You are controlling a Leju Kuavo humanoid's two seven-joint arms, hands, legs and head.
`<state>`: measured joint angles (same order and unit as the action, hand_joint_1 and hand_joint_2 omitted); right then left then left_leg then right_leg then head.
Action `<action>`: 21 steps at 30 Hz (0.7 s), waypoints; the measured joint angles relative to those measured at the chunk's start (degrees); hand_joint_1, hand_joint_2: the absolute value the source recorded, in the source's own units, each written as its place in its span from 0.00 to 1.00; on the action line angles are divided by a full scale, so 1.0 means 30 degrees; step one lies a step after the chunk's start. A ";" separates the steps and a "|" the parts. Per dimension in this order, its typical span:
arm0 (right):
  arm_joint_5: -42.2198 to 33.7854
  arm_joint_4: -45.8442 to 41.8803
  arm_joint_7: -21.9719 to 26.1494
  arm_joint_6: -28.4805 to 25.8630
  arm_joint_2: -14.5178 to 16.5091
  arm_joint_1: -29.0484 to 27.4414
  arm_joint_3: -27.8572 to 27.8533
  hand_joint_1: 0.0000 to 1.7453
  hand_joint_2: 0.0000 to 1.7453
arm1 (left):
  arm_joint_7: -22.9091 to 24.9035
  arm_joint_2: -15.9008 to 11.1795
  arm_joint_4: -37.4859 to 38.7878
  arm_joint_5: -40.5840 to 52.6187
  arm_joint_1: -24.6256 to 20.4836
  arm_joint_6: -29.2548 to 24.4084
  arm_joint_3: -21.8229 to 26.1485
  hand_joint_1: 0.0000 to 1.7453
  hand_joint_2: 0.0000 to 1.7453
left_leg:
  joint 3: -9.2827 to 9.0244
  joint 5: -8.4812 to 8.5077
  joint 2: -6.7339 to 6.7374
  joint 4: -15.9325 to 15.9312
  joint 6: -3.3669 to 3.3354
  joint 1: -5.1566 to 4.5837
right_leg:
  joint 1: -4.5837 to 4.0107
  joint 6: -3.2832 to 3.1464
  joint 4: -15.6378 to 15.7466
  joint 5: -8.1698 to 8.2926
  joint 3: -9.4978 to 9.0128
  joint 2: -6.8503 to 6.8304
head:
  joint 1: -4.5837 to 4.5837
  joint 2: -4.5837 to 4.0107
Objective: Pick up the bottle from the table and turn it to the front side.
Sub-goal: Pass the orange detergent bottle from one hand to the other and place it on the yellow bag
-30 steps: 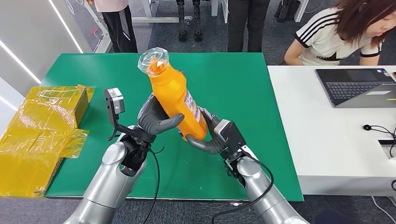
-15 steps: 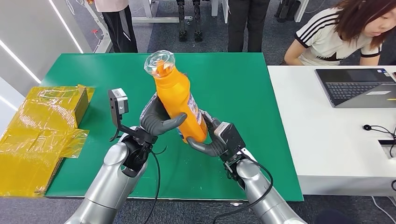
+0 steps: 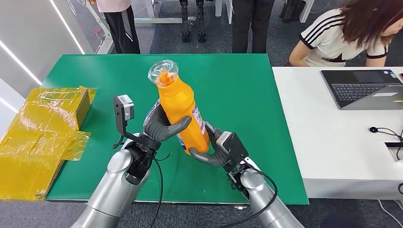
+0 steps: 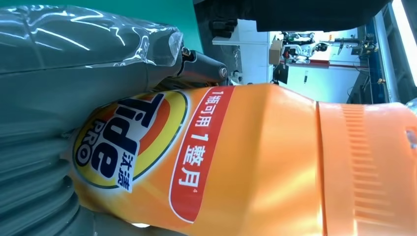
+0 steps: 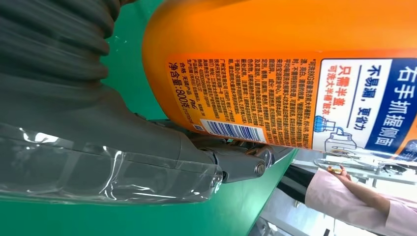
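Bottle: orange detergent bottle (image 3: 183, 111), held above the green table (image 3: 247, 90), off its surface, over the table's near middle part. Neck leans away from the robot and slightly to its left. Clear plastic film wraps the cap (image 3: 163, 72).
Bottle, front label: in the left wrist view the bottle (image 4: 246, 162) shows a round Tide PRO logo and a red band with white characters.
Bottle, back label: in the right wrist view the bottle (image 5: 295, 64) shows fine print, a barcode and a blue-and-white panel.
Left hand: left hand (image 3: 159, 124) grasps the bottle at mid-body from the robot's left, thumb across the near face, fingers behind. In its wrist view the left hand (image 4: 44, 98) lies against the logo side.
Right hand: right hand (image 3: 216, 147) grips the bottle's lower end from the robot's right, dark fingers curled under the base. In its wrist view the right hand (image 5: 98, 123) presses the back-label side.
Table: green top, under the bottle and both hands.
Yellow packaging: crumpled yellow film bundle (image 3: 40, 128), well left of the bottle, lapping the table's left edge.
White desk: white desk (image 3: 323, 137), right of the table, touching its edge.
Laptop: open laptop (image 3: 361, 88) on the desk, well right of the bottle.
Person: seated person in a white striped top (image 3: 332, 42) behind the desk, beyond the table's far right corner.
Standing people: legs (image 3: 121, 28) beyond the table's far edge.
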<state>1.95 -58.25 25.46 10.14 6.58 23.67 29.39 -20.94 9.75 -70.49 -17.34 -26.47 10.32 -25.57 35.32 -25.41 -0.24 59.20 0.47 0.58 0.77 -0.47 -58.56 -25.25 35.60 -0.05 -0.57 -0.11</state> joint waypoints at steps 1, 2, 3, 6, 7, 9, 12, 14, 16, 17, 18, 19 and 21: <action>-0.0007 -0.0011 0.0000 -0.0004 0.0000 -0.0014 0.0005 1.00 1.00 | 0.0002 0.0000 0.0002 -0.0004 0.0002 -0.0002 0.0000 1.00 1.00 | -0.0001 0.0000 0.0000 0.0000 0.0000 0.0000 | 0.0000 0.0000 0.0000 0.0000 0.0000 0.0000 | 0.0000 0.0000; -0.0015 -0.0033 0.0000 -0.0011 0.0000 -0.0028 0.0009 1.00 1.00 | 0.0002 0.0000 0.0004 -0.0013 0.0004 -0.0011 0.0000 1.00 1.00 | -0.0001 0.0000 0.0001 0.0000 0.0000 0.0000 | 0.0000 0.0000 0.0000 0.0000 0.0000 0.0000 | 0.0000 0.0000; -0.0025 -0.0064 0.0000 -0.0022 0.0000 -0.0042 0.0011 1.00 1.00 | 0.0002 0.0000 0.0005 -0.0024 0.0007 -0.0036 0.0000 1.00 1.00 | -0.0001 0.0000 0.0001 0.0000 0.0000 0.0000 | 0.0000 0.0000 -0.0001 0.0000 0.0000 0.0001 | 0.0000 0.0000; -0.0060 -0.0133 0.0000 -0.0093 0.0000 -0.0088 0.0016 0.52 1.00 | -0.0002 0.0000 0.0007 0.0034 0.0014 -0.0200 -0.0009 1.00 1.00 | -0.0001 0.0000 0.0002 0.0001 0.0000 0.0000 | 0.0000 0.0000 0.0000 0.0000 0.0001 0.0001 | 0.0000 0.0000; -0.0069 -0.0149 -0.0002 -0.0129 0.0000 -0.0109 0.0018 0.27 1.00 | -0.0018 0.0000 0.0007 0.0148 0.0014 -0.0298 -0.0023 1.00 1.00 | -0.0001 0.0000 0.0002 0.0000 0.0000 0.0000 | 0.0000 0.0000 0.0000 0.0000 0.0001 0.0001 | 0.0000 0.0000; -0.0084 -0.0222 -0.0033 -0.0230 -0.0002 -0.0174 0.0018 0.00 1.00 | -0.0113 -0.0005 0.0007 0.0621 0.0013 -0.0650 -0.0073 1.00 1.00 | 0.0000 -0.0001 0.0002 0.0000 0.0000 0.0000 | 0.0000 0.0000 0.0000 0.0000 0.0002 0.0001 | 0.0000 0.0000; -0.0122 -0.0392 -0.0129 -0.0339 -0.0064 -0.0368 0.0009 0.00 1.00 | -0.0436 -0.0040 0.0007 0.1873 -0.0021 -0.1629 -0.0109 1.00 1.00 | 0.0002 -0.0002 0.0001 0.0000 0.0000 0.0000 | 0.0000 0.0000 0.0001 -0.0001 0.0002 0.0000 | 0.0000 0.0000; -0.0138 -0.0526 -0.0149 -0.0348 -0.0129 -0.0513 0.0004 0.00 1.00 | -0.0577 -0.0098 0.0007 0.2410 -0.0071 -0.2085 -0.0109 1.00 1.00 | 0.0002 -0.0002 0.0001 0.0000 0.0001 0.0000 | 0.0000 0.0001 0.0001 -0.0001 0.0002 0.0001 | 0.0000 0.0000; -0.0138 -0.0616 -0.0168 -0.0348 -0.0180 -0.0605 0.0004 0.00 1.00 | -0.0714 -0.0164 0.0009 0.2890 -0.0141 -0.2480 -0.0109 1.00 1.00 | 0.0001 -0.0002 0.0002 0.0000 0.0001 0.0000 | 0.0000 0.0000 0.0001 -0.0001 0.0003 0.0002 | 0.0002 0.0000; -0.0142 -0.0683 -0.0184 -0.0348 -0.0211 -0.0658 -0.0002 0.00 1.00 | -0.0857 -0.0202 0.0011 0.3501 -0.0199 -0.2956 -0.0111 1.00 1.00 | 0.0001 -0.0002 0.0001 0.0000 0.0001 0.0000 | 0.0000 0.0000 0.0001 -0.0001 0.0003 0.0002 | 0.0004 0.0000; -0.0155 -0.0789 -0.0199 -0.0348 -0.0248 -0.0733 -0.0011 0.00 1.00 | -0.1052 -0.0262 0.0013 0.4480 -0.0286 -0.3716 -0.0113 1.00 1.00 | 0.0001 -0.0002 0.0002 0.0000 0.0001 0.0000 | 0.0000 0.0000 0.0000 -0.0001 0.0003 0.0002 | 0.0004 0.0000; -0.0175 -0.0964 -0.0209 -0.0346 -0.0302 -0.0840 -0.0029 0.00 1.00 | -0.1239 -0.0367 0.0016 0.5881 -0.0411 -0.4748 -0.0113 1.00 1.00 | 0.0000 -0.0001 0.0002 0.0000 0.0001 0.0001 | 0.0000 0.0000 0.0000 0.0000 0.0003 0.0002 | 0.0002 0.0000; -0.0248 -0.1463 -0.0200 -0.0335 -0.0492 -0.1163 -0.0091 0.00 1.00 | -0.1425 -0.0694 0.0062 0.9128 -0.0814 -0.6883 -0.0098 1.00 1.00 | 0.0000 0.0000 0.0001 0.0000 0.0002 0.0002 | -0.0001 -0.0001 -0.0002 0.0000 0.0003 -0.0001 | 0.0002 0.0000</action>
<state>1.20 -62.64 24.86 9.13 5.10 20.18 29.11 -25.22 7.67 -70.30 10.04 -28.91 -10.33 -25.87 35.32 -25.41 -0.24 59.20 0.48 0.59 0.77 -0.47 -58.56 -25.25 35.61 -0.05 -0.56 -0.11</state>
